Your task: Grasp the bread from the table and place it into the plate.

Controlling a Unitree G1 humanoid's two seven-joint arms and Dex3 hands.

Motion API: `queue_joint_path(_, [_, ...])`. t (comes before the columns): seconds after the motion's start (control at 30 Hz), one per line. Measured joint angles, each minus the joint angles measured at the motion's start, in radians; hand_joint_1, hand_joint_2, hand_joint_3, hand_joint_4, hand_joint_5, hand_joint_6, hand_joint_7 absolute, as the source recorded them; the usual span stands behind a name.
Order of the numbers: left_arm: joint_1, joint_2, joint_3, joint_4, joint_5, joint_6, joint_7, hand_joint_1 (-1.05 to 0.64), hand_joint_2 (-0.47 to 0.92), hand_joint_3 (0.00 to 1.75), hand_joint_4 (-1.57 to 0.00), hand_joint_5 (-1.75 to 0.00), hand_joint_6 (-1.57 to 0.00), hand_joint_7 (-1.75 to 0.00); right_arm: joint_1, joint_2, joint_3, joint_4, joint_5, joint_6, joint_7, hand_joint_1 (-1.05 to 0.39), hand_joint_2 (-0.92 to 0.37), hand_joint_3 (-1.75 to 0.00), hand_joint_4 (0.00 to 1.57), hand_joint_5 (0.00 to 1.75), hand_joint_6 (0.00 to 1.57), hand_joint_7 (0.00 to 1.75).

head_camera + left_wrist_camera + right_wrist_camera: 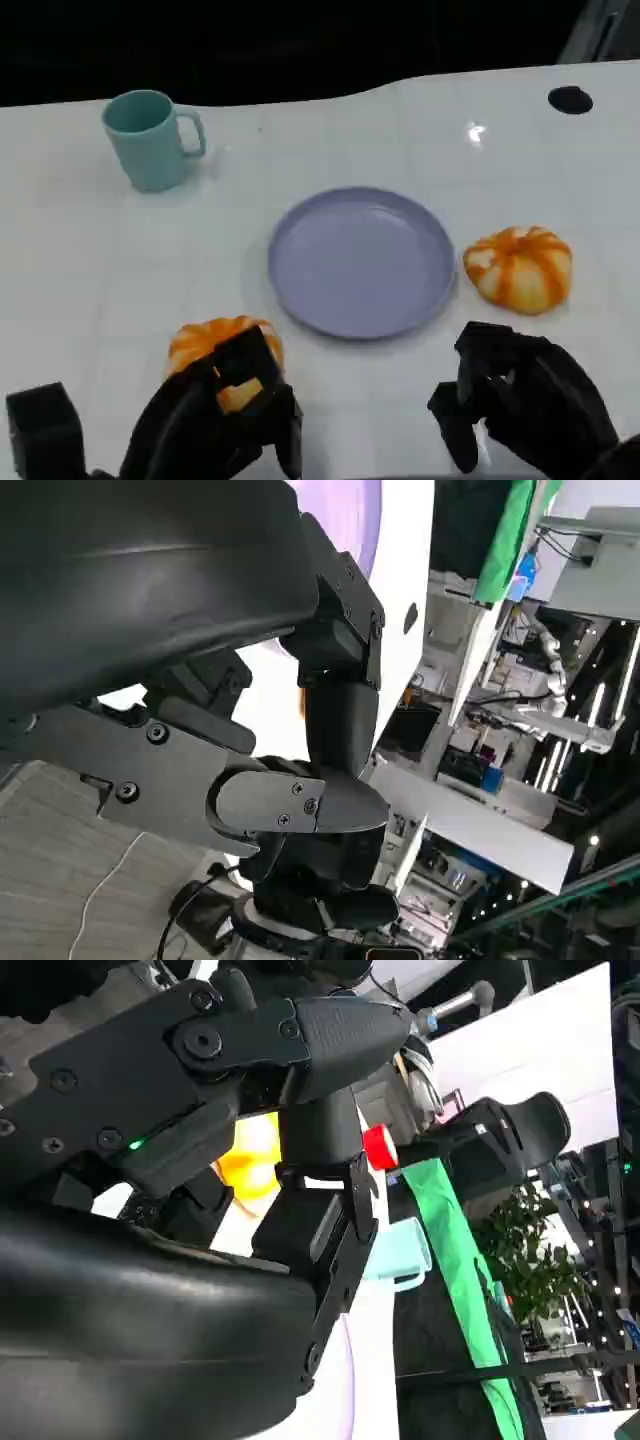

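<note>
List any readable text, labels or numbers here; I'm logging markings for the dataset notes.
None can be read. The mug, plate, both breads and the table bear no lettering. Background equipment in the left wrist view may carry labels, too small and blurred to read.

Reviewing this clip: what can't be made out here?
- Near bread: head view, its front is hidden by the left hand; whether the fingers touch it is unclear.
- Right hand: cut off by the picture's lower edge.
- Plate: left wrist view, mostly behind the hand's shell.
- Mug: right wrist view, partly behind the fingers.
</note>
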Motion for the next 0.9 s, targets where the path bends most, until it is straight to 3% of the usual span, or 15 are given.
queue_joint_path(0.73, [0.000, -0.001, 0.003, -0.001, 0.006, -0.003, 0.000, -0.60, 0.92, 0.32, -0.93, -1.75, -0.70, -1.75, 0.000, 0.000, -0.001, 0.000, 0.001, 0.001, 0.003, -0.98, -0.73, -0.42, 1.23, 1.62, 1.06, 1.48])
queue_joint_path(0.9, [0.000, -0.001, 0.010, -0.003, 0.007, -0.028, 0.000, -0.59, 0.92, 0.35, -0.80, -1.75, -0.54, -1.74, 0.000, 0.000, -0.001, 0.000, 0.001, 0.000, 0.003, -0.99, -0.74, -0.41, 1.23, 1.61, 1.06, 1.47])
